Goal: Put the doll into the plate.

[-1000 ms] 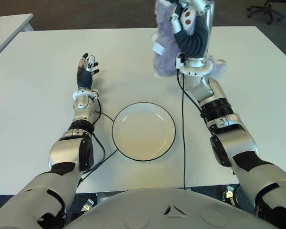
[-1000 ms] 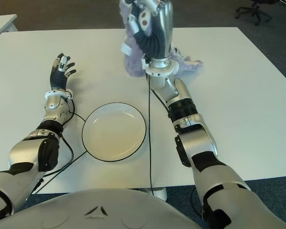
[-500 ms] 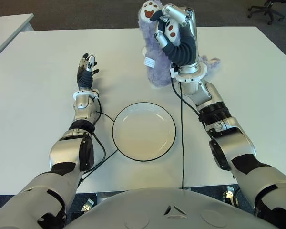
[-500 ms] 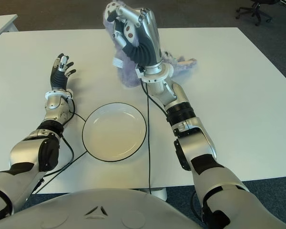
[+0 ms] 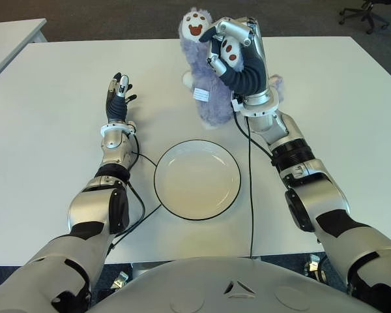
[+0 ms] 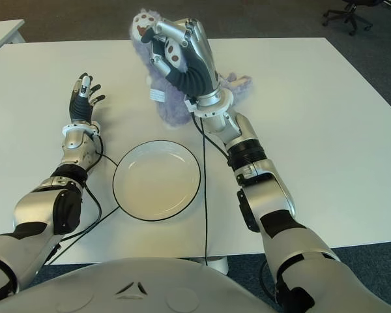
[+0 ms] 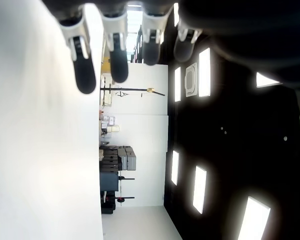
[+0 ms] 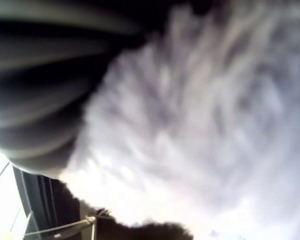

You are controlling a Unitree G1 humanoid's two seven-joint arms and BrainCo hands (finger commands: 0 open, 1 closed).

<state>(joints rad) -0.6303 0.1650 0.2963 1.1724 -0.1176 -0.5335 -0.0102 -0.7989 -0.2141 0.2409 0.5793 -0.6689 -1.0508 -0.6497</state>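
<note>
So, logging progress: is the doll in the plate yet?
Not yet. The right hand grips the purple plush doll beyond the bare white plate.

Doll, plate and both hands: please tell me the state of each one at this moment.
Doll: held in the air by the right hand, behind the plate, not in it.
Plate: empty, flat on the table.
Right hand: shut on the doll.
Left hand: open, fingers spread, holds nothing, left of the plate.
</note>
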